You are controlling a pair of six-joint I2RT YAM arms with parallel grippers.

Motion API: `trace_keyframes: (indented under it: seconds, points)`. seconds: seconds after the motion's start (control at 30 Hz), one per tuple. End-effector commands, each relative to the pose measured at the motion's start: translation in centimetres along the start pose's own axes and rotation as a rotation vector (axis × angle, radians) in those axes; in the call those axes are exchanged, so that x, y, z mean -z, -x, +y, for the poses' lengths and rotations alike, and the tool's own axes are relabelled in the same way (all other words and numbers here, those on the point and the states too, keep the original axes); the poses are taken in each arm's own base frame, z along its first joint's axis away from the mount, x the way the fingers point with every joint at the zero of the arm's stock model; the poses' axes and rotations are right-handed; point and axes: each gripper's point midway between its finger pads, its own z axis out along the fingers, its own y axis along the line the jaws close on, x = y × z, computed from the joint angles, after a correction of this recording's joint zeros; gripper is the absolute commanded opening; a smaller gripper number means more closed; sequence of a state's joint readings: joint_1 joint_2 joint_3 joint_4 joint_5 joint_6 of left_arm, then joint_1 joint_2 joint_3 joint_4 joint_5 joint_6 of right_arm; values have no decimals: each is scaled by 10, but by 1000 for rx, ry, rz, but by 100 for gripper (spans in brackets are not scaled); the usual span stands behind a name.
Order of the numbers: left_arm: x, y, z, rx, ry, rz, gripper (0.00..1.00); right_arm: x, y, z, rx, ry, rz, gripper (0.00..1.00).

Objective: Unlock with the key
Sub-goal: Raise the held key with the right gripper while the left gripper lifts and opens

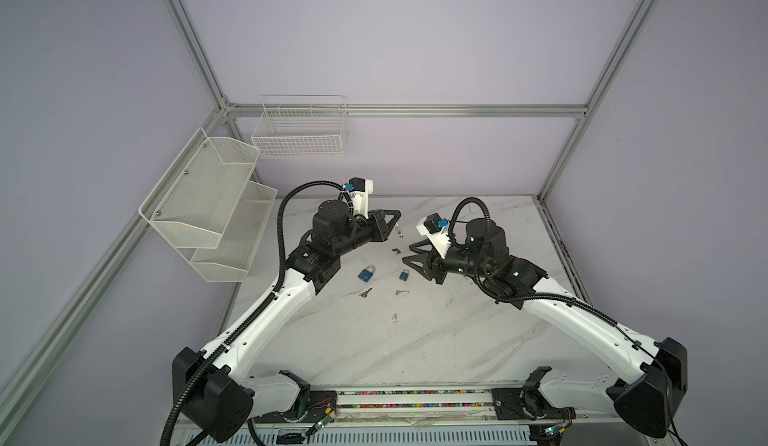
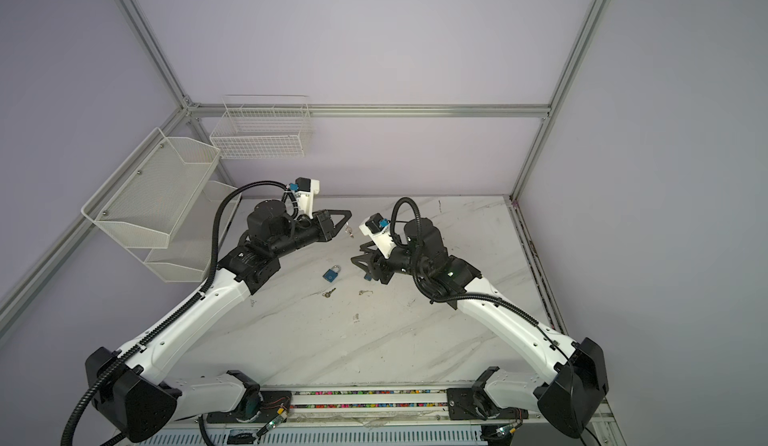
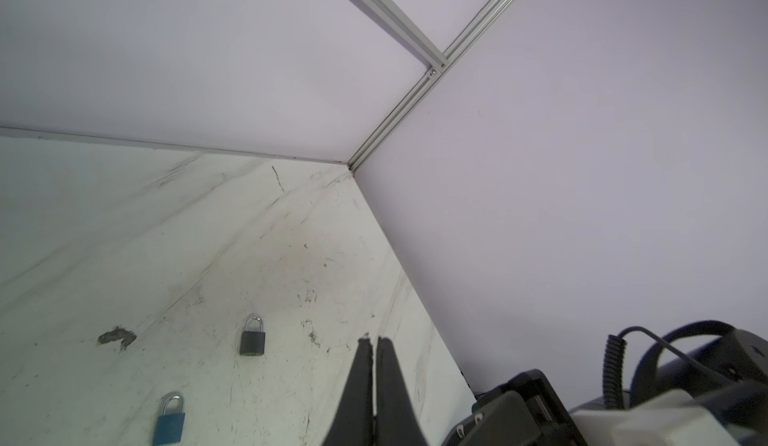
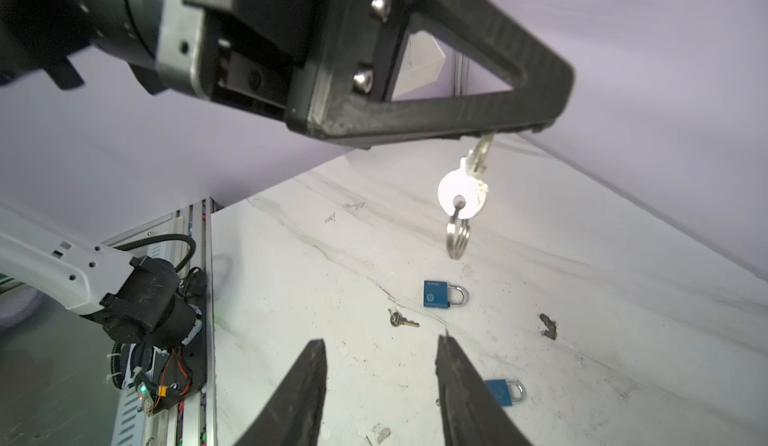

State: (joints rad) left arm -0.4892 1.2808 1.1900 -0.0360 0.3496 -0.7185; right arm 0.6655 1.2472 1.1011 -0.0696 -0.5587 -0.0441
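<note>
Soft, even light; slight blur

Three padlocks sit on the one marble table [image 1: 457, 331]: a blue padlock [image 1: 366, 274], a second blue padlock [image 1: 404, 274] and a single black padlock [image 3: 252, 342]. Three keys are in sight: one hanging key [image 4: 461, 192] on a ring above the table, plus a second key [image 1: 365, 293] and a third key [image 1: 401, 292] lying flat. Two robot arms, the left arm [image 1: 266, 319] and the right arm [image 1: 582, 323], share the scene with two wall racks: one two-tier mesh shelf [image 1: 199, 198] and one wire basket [image 1: 299, 140].
</note>
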Motion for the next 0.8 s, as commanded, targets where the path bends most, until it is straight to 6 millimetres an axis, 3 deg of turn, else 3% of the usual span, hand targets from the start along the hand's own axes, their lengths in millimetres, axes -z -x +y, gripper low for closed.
trace_keyframes:
  seconds: [0.0,0.27,0.43,0.77]
  points:
    - [-1,11,-17,-26,-97,-99,0,23,17,-1,-247,176,-102,50]
    - [-15,5,-36,-53,-169,-141,0,40,44,-8,-548,303,-275,50]
    - [-21,2,-45,-63,-201,-146,0,46,62,-7,-589,359,-349,49]
    - [-23,0,-52,-63,-228,-147,0,35,65,-23,-626,345,-355,43]
